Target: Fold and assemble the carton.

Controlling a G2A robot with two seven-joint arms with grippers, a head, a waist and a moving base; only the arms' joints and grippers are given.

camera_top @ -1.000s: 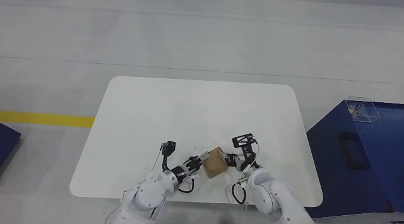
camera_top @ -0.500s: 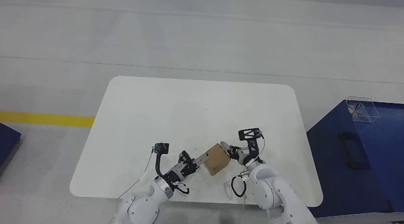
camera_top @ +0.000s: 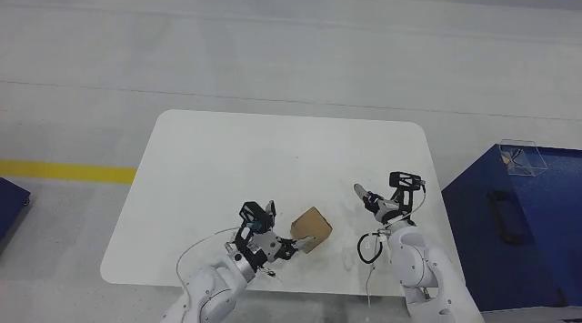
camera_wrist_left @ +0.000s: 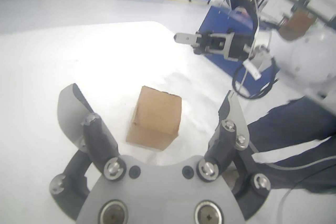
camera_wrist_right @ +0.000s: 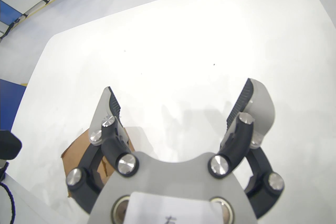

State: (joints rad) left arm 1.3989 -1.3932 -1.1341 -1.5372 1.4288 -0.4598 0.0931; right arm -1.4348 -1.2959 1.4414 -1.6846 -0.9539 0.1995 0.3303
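Note:
A small brown carton [camera_top: 312,226], folded into a closed box, rests on the white table [camera_top: 273,150] near its front edge. My left gripper [camera_top: 291,248] hovers open just in front of and left of the carton, with nothing between its fingers. In the left wrist view the carton [camera_wrist_left: 157,114] lies beyond that open left gripper [camera_wrist_left: 150,91]. To the carton's right, with a clear gap, my right gripper [camera_top: 368,203] is open and holds nothing. In the right wrist view the right gripper [camera_wrist_right: 181,89] faces bare table, and the carton [camera_wrist_right: 78,149] is partly hidden behind one finger.
A blue cabinet [camera_top: 509,223] stands off the table's right edge with a clear plastic holder [camera_top: 520,155] on top. The table's front edge is close to both arms. The back and left of the table are free.
Both grippers were at the carton a second ago. The right gripper has pulled away to the right. The left gripper backed off left, then came back near the carton's front corner.

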